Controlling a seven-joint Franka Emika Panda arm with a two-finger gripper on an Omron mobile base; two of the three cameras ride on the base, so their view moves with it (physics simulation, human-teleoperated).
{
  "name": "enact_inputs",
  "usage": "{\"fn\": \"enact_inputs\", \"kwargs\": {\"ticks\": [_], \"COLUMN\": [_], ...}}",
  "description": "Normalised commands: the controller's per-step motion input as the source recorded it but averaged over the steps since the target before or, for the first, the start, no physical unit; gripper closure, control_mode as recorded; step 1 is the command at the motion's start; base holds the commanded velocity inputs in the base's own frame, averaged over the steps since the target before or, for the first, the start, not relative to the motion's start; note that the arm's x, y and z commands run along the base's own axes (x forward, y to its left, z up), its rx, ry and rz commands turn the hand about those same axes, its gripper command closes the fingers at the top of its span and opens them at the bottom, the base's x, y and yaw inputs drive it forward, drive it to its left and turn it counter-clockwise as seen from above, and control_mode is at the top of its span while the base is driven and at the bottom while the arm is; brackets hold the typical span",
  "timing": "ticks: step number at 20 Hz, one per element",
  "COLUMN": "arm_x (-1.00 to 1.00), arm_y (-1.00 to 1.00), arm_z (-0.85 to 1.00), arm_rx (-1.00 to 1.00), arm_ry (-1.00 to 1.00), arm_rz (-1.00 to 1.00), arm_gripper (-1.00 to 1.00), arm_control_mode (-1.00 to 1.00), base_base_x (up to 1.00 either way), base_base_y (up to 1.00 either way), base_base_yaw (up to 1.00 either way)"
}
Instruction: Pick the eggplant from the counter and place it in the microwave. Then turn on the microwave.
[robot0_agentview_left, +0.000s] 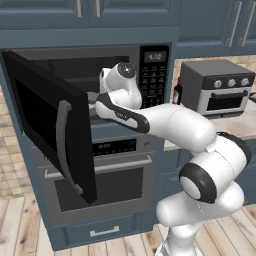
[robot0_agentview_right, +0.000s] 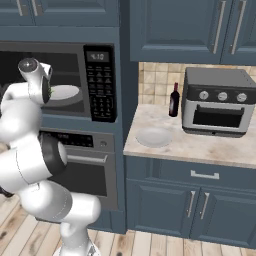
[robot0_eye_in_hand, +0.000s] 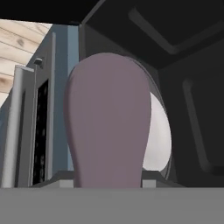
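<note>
The eggplant (robot0_eye_in_hand: 109, 122), dull purple and rounded, fills the middle of the hand view. It sits in my gripper (robot0_agentview_left: 93, 102), which is shut on it, and it hides the fingertips. Behind it lie the microwave's dark cavity and a white plate on its turntable (robot0_eye_in_hand: 158, 140). The black microwave (robot0_agentview_right: 100, 82) stands with its door (robot0_agentview_left: 50, 125) swung wide to the left, and my hand reaches into the opening above the turntable (robot0_agentview_right: 65, 92). The small green specks are markings on my hand's dark side. The keypad (robot0_agentview_left: 152, 75) is on the right.
A steel wall oven (robot0_agentview_left: 100, 170) sits below the microwave. To the right, the beige counter (robot0_agentview_right: 200, 147) carries a grey toaster oven (robot0_agentview_right: 217, 102), a dark red bottle (robot0_agentview_right: 174, 100) and a pale plate (robot0_agentview_right: 154, 136). The open door juts out at the left.
</note>
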Motion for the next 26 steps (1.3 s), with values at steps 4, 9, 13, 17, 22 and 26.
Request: {"fn": "enact_inputs", "kwargs": {"ticks": [4,9,13,17,22,26], "arm_x": [0.13,0.12,0.11,0.12,0.11,0.11], "arm_y": [0.08,0.06,0.04,0.03,0.02,0.03], "arm_z": [-0.08,-0.02,0.00,-0.02,-0.05,-0.04], "arm_rx": [-0.02,-0.01,-0.01,-0.01,-0.01,-0.01], "arm_ry": [0.00,0.00,0.00,0.00,0.00,0.00], "arm_rz": [0.00,0.00,0.00,0.00,0.00,0.00], "arm_gripper": [1.00,1.00,1.00,1.00,1.00,1.00], "arm_control_mode": [-1.00,-1.00,-1.00,-1.00,-1.00,-1.00], "base_base_x": [0.00,0.00,0.00,0.00,0.00,0.00], "base_base_y": [0.00,0.00,0.00,0.00,0.00,0.00], "base_base_yaw": [0.00,0.00,0.00,0.00,0.00,0.00]}}
